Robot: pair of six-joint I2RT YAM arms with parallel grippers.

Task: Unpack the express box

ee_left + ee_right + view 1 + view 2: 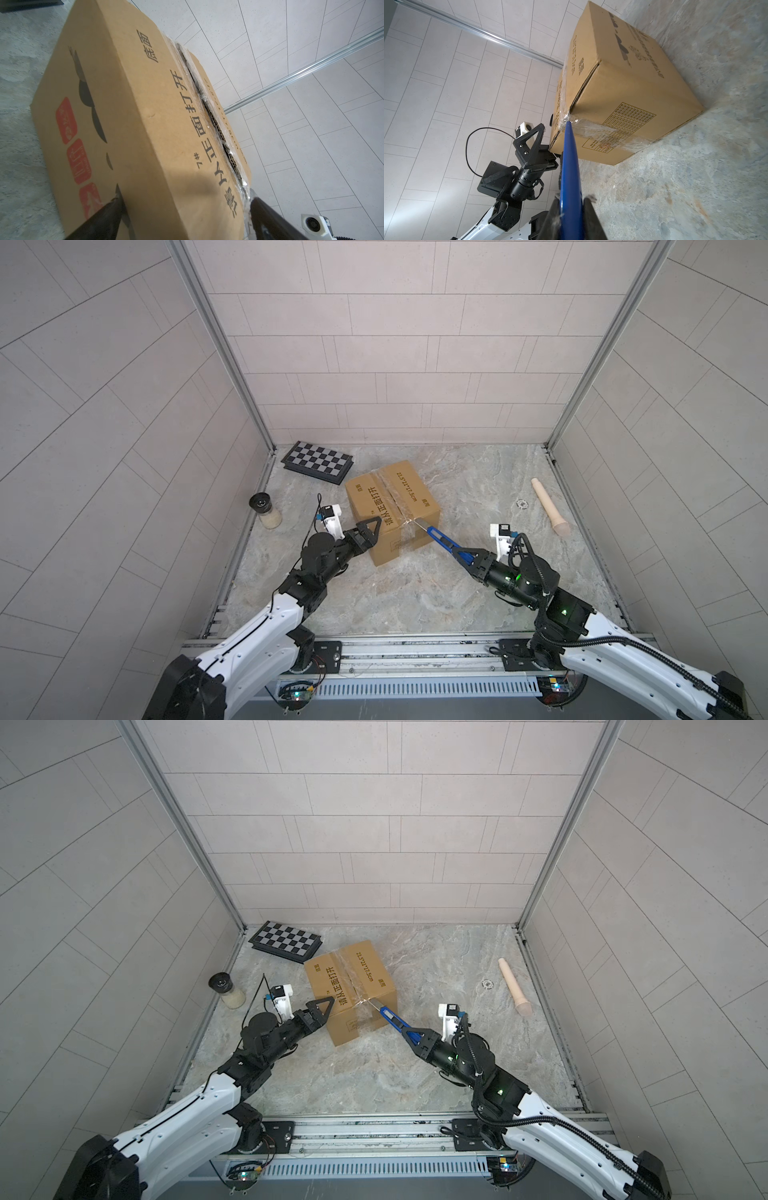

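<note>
Words on the brown box [390,514]
One top flap is showing big black "请从正面打开", with "7#" and small "底面"; the other flap is showing "21.5*21*17.5cm". The red squares [71,133] and the printed chart [623,126] on its sides are looking too blurry to read.

We note the surface [415,597]: a grey marbled slab with pale veining, closed in by tiled panels [399,364] on three sides. We count five items resting directly on it.

- The express box [390,506] sits left of centre, base flat, turned at an angle to the walls.
- The checkered board case [318,461] lies flat in the far-left corner, just beside the box's far corner. We cannot tell whether they touch.
- The jar [266,511], with a black lid and pale contents, stands near the left edge.
- The beige rod [549,506] lies on the right, well apart from the box.
- The small metal ring [522,503] lies just beside the rod.
</note>
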